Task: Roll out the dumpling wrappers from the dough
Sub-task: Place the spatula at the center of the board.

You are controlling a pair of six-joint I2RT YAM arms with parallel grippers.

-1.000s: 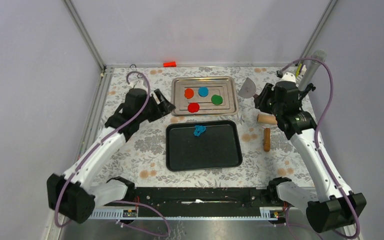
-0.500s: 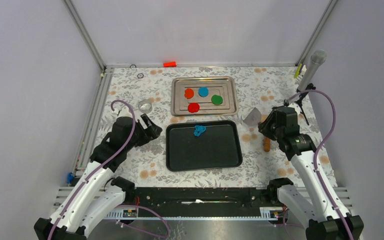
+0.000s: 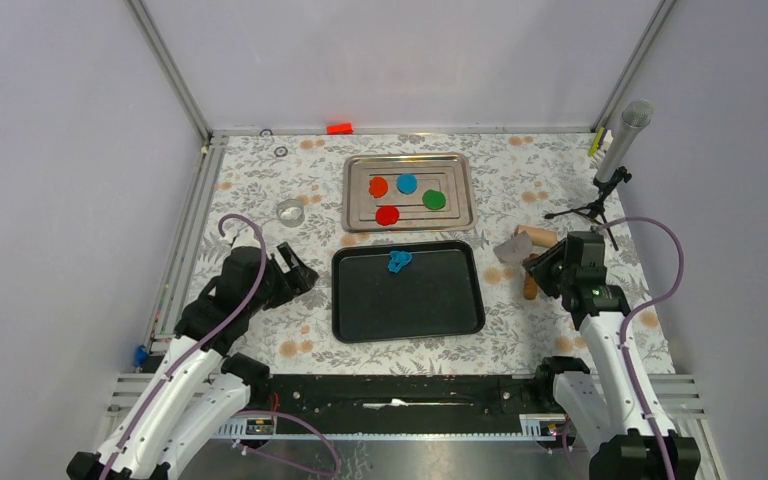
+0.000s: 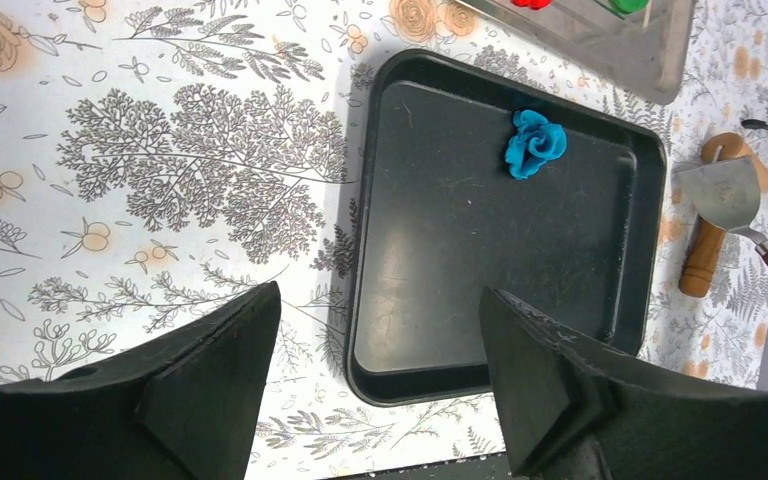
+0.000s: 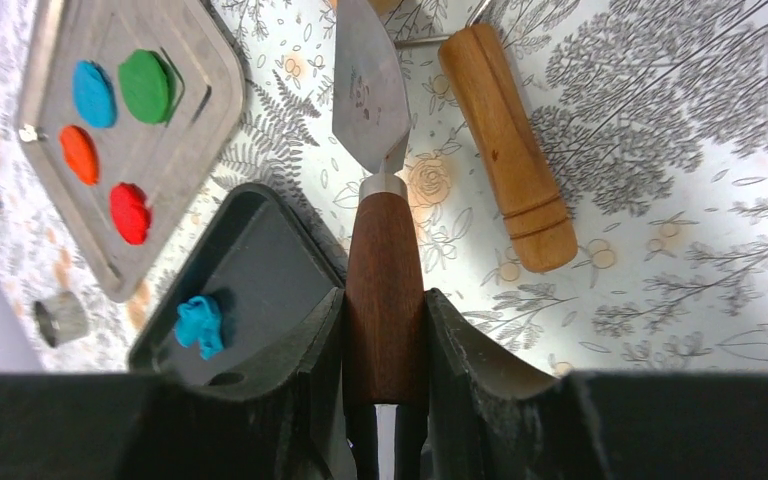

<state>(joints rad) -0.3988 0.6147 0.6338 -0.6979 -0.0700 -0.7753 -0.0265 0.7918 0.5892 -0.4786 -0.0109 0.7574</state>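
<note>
Clamping spatula (image 5: 384,270) by its brown wooden handle in right gripper (image 5: 385,330), both fingers (image 5: 305,360) pressed flat against the wood. Seeing metal blade pointing away from the wrist, out over floral tablecloth (image 5: 680,200). Spotting wooden rolling pin (image 5: 508,150) just right of that blade, lying on the cloth, apart from the gripper. Checking top camera: right gripper sitting right of black tray (image 3: 407,334), close beside the pin, blade aimed toward the tray's far right corner.

Reading left gripper (image 4: 375,310) as spread wide, nothing between the fingers. Hanging just left of black tray, both fingers over the cloth. Staying well above it.

Finding dough (image 4: 534,145) as a ragged, curled bright blue scrap inside black tray, close to the far rim, about mid-width. Well apart from both grippers, touched by neither.

Counting four dumpling wrappers (image 3: 406,183) on steel tray (image 3: 460,160), just beyond black tray. Orange and blue in the far row, green to the right, red nearest. All flat, round, separate from one another.

Noting small metal ring cutter (image 3: 289,210) on the cloth left of steel tray. Also microphone on a stand (image 3: 625,135) at the far right corner, well clear of right gripper.
</note>
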